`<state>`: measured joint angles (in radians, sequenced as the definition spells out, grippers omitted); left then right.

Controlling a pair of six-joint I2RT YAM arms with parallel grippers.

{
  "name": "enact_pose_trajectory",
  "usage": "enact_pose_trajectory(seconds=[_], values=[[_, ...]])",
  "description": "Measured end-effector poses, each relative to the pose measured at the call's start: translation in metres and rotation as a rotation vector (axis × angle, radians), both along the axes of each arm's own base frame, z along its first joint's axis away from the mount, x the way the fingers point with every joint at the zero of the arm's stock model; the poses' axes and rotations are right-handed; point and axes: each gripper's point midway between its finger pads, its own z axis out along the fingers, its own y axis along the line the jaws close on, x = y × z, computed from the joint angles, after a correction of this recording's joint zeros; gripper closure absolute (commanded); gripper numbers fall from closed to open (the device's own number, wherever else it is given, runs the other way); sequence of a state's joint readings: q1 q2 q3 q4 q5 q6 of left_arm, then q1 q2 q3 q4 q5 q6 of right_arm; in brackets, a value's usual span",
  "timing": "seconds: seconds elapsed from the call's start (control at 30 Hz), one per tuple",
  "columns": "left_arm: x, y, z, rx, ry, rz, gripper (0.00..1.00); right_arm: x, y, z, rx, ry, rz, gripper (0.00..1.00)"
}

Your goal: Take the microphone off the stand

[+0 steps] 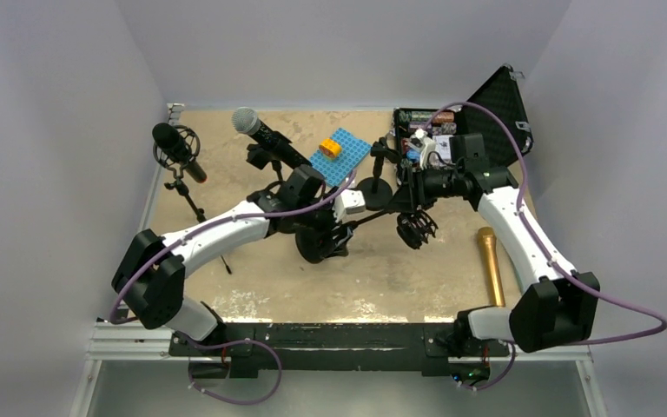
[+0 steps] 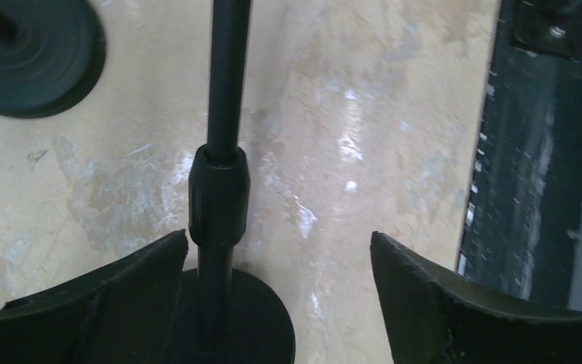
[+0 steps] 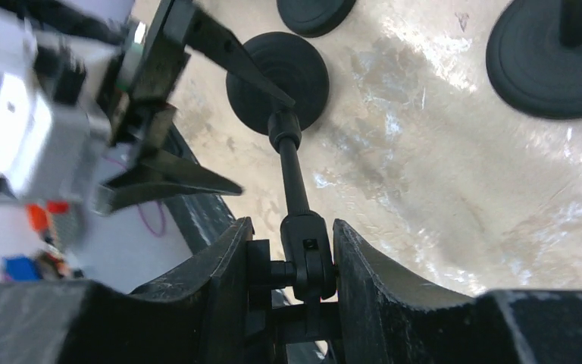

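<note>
A black stand (image 1: 373, 219) lies tilted over the table, its round base (image 1: 317, 248) at the left and an empty shock mount (image 1: 417, 230) at its right end. My right gripper (image 3: 292, 224) is shut on the stand's swivel joint (image 3: 308, 254); the pole (image 3: 294, 178) runs down to the base (image 3: 276, 72). My left gripper (image 2: 279, 239) is open just above the base (image 2: 258, 318), with the pole (image 2: 220, 189) close to its left finger. A gold microphone (image 1: 491, 265) lies flat on the table by the right arm.
A grey-headed microphone (image 1: 260, 130) sits in a stand at the back. A black microphone (image 1: 176, 148) hangs in a tripod's mount at the far left. Behind are a blue plate with an orange brick (image 1: 340, 155), a small round-based stand (image 1: 378, 187) and an open black case (image 1: 486, 113).
</note>
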<state>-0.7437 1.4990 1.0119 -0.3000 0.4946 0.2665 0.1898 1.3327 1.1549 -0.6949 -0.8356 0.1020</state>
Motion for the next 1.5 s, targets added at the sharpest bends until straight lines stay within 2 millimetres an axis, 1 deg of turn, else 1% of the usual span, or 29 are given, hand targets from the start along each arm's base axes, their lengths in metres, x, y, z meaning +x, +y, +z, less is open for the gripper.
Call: enact_pose_trajectory(seconds=[0.07,0.1,0.13,0.2,0.27,0.37,0.43,0.5,0.53,0.6,0.67,0.73,0.77,0.83,0.9,0.93,0.97,1.0,1.17,1.23,1.3,1.4,1.5], values=[[-0.007,0.001,0.012,0.001,0.034,-0.052,0.00,-0.007,0.000,0.003,-0.017,-0.096,0.082,1.00],[-0.010,-0.001,0.022,-0.005,0.051,-0.083,0.00,-0.013,0.001,0.004,-0.030,-0.156,0.141,1.00],[-0.011,-0.004,0.035,-0.021,0.056,-0.122,0.00,-0.021,0.003,0.005,-0.042,-0.225,0.215,1.00],[-0.012,-0.008,0.054,-0.053,0.045,-0.177,0.00,-0.039,0.007,0.004,-0.067,-0.356,0.356,1.00],[-0.017,-0.008,0.063,-0.077,0.040,-0.233,0.00,-0.057,0.011,0.000,-0.086,-0.482,0.486,1.00],[-0.026,-0.006,0.059,-0.079,0.058,-0.291,0.00,-0.076,0.012,-0.008,-0.105,-0.590,0.606,1.00],[-0.030,-0.004,0.052,-0.064,0.068,-0.320,0.00,-0.080,0.011,-0.011,-0.117,-0.639,0.648,1.00],[-0.033,-0.002,0.044,-0.045,0.086,-0.344,0.00,-0.080,0.010,-0.011,-0.126,-0.678,0.668,1.00],[-0.034,-0.001,0.040,-0.039,0.094,-0.352,0.03,-0.080,0.010,-0.011,-0.131,-0.691,0.674,1.00],[-0.038,0.000,0.032,-0.027,0.130,-0.367,0.15,-0.080,0.010,-0.010,-0.141,-0.718,0.686,1.00],[-0.041,0.000,0.027,-0.025,0.158,-0.377,0.32,-0.080,0.009,-0.009,-0.146,-0.732,0.691,1.00],[-0.045,0.000,0.023,-0.025,0.182,-0.391,0.52,-0.081,0.008,-0.009,-0.148,-0.744,0.694,1.00],[-0.046,0.000,0.021,-0.023,0.195,-0.393,0.57,-0.082,0.008,-0.009,-0.149,-0.745,0.695,1.00],[-0.049,-0.001,0.016,-0.017,0.219,-0.400,0.63,-0.083,0.007,-0.010,-0.149,-0.742,0.693,1.00],[-0.049,-0.002,0.012,-0.011,0.233,-0.395,0.66,-0.083,0.008,-0.010,-0.147,-0.736,0.688,1.00],[-0.049,-0.002,0.011,-0.011,0.235,-0.394,0.74,-0.083,0.008,-0.009,-0.145,-0.730,0.682,1.00],[-0.049,-0.003,0.011,-0.013,0.234,-0.392,0.88,-0.083,0.008,-0.009,-0.143,-0.722,0.674,1.00],[-0.050,-0.003,0.011,-0.016,0.236,-0.387,1.00,-0.082,0.008,-0.009,-0.141,-0.713,0.665,1.00],[-0.046,-0.001,0.012,-0.008,0.218,-0.320,1.00,-0.077,0.012,-0.007,-0.122,-0.620,0.561,1.00],[-0.041,0.002,0.012,0.013,0.181,-0.253,1.00,-0.066,0.013,-0.008,-0.101,-0.512,0.453,1.00],[-0.033,0.004,0.013,0.037,0.103,-0.181,1.00,-0.055,0.013,-0.008,-0.055,-0.394,0.354,1.00],[-0.012,0.009,0.021,0.086,-0.052,-0.026,1.00,-0.033,0.010,-0.010,0.053,-0.172,0.187,1.00],[0.001,0.011,0.028,0.100,-0.104,0.079,1.00,-0.019,0.010,-0.008,0.112,-0.077,0.106,1.00]])
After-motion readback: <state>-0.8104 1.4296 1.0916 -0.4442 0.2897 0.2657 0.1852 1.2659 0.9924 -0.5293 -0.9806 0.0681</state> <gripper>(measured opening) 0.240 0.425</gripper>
